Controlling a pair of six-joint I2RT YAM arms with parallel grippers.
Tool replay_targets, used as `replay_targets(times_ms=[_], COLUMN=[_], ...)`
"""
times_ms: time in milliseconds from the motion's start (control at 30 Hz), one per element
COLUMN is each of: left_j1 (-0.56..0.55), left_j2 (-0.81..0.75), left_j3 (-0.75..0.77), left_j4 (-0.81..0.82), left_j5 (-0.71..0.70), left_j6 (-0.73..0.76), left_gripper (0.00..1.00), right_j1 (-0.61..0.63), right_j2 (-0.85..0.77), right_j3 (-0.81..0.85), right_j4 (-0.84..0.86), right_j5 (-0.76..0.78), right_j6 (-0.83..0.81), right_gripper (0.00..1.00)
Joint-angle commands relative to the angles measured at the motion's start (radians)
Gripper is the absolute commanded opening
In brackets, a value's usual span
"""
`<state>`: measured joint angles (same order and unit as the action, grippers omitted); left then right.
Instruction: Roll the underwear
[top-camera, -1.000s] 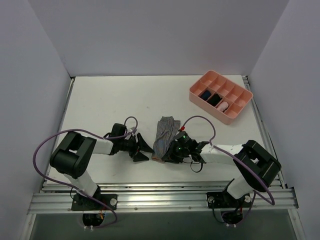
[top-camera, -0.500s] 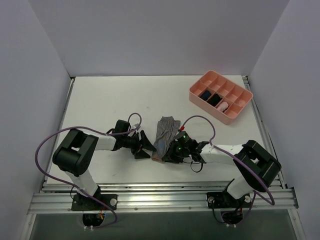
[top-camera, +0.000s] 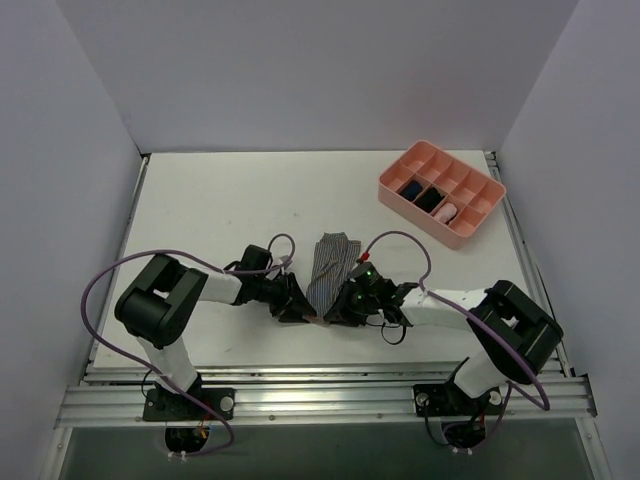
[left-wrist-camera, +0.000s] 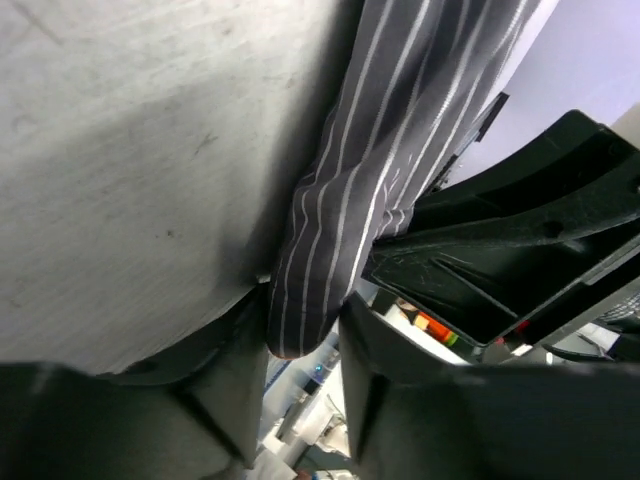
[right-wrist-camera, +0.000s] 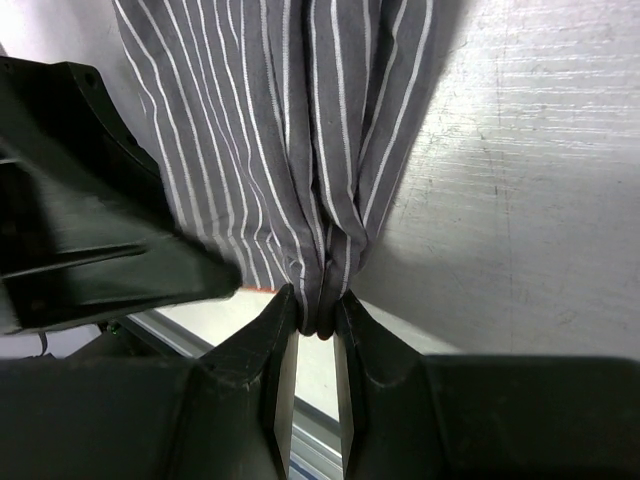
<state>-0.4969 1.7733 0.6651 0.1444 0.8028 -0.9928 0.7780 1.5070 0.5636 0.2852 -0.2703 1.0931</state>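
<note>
The underwear is a grey striped strip lying lengthwise at the table's front middle. My right gripper is shut on its near right corner; in the right wrist view the fingers pinch a bunched fold of the cloth at the gripper. My left gripper is closing on the near left edge; in the left wrist view the cloth fills the narrow gap between the jaws at the gripper. The two grippers sit close together, almost touching.
A pink divided tray stands at the back right, holding a blue bundle, a dark bundle and a pink bundle. Walls enclose the table on three sides. A metal rail runs along the near edge.
My left gripper has moved right from beside the underwear up to its near left edge and is closing its part-open fingers on it. The right gripper has held its grip.
</note>
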Motion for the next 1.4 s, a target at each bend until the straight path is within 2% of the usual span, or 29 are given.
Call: replay_targets(times_ms=[0, 33, 100, 167, 233, 333, 400, 500, 867, 1067, 1367], left_j1=[-0.012, -0.011, -0.011, -0.009, -0.009, -0.008, -0.005, 0.007, 0.098, 0.133, 0.161], left_j2=[0.025, 0.014, 0.006, -0.006, -0.023, -0.052, -0.067, -0.08, -0.071, -0.051, -0.023], left_j3=[-0.012, -0.012, 0.004, 0.024, 0.043, 0.085, 0.123, 0.177, 0.186, 0.192, 0.197], left_j4=[-0.035, -0.049, -0.078, -0.107, -0.164, -0.248, -0.298, -0.474, -0.583, -0.603, -0.624], left_j5=[-0.103, -0.108, -0.123, -0.125, -0.119, -0.088, -0.082, -0.091, 0.038, 0.068, 0.099], left_j6=[0.026, 0.026, 0.033, 0.02, 0.01, -0.015, -0.02, 0.006, -0.05, -0.067, -0.07], left_gripper=[0.39, 0.26, 0.14, 0.03, 0.02, 0.02, 0.02, 0.02, 0.02, 0.02, 0.02], right_j1=[-0.002, 0.0, 0.012, 0.026, 0.061, 0.121, 0.147, 0.197, 0.345, 0.383, 0.449], right_j2=[-0.041, -0.045, -0.056, -0.067, -0.097, -0.131, -0.136, -0.131, -0.03, 0.064, 0.228], right_j3=[0.016, 0.021, 0.05, 0.093, 0.169, 0.264, 0.3, 0.352, 0.426, 0.479, 0.532], right_j4=[-0.049, -0.061, -0.093, -0.217, -0.369, -0.508, -0.555, -0.593, -0.506, -0.445, -0.35], right_j5=[0.016, 0.016, 0.026, 0.083, 0.138, 0.256, 0.342, 0.405, 0.554, 0.546, 0.574], right_j6=[0.001, -0.009, -0.031, -0.106, -0.168, -0.287, -0.364, -0.462, -0.801, -0.946, -1.052], right_gripper=[0.11, 0.12, 0.14, 0.2, 0.28, 0.39, 0.43, 0.49, 0.54, 0.56, 0.57])
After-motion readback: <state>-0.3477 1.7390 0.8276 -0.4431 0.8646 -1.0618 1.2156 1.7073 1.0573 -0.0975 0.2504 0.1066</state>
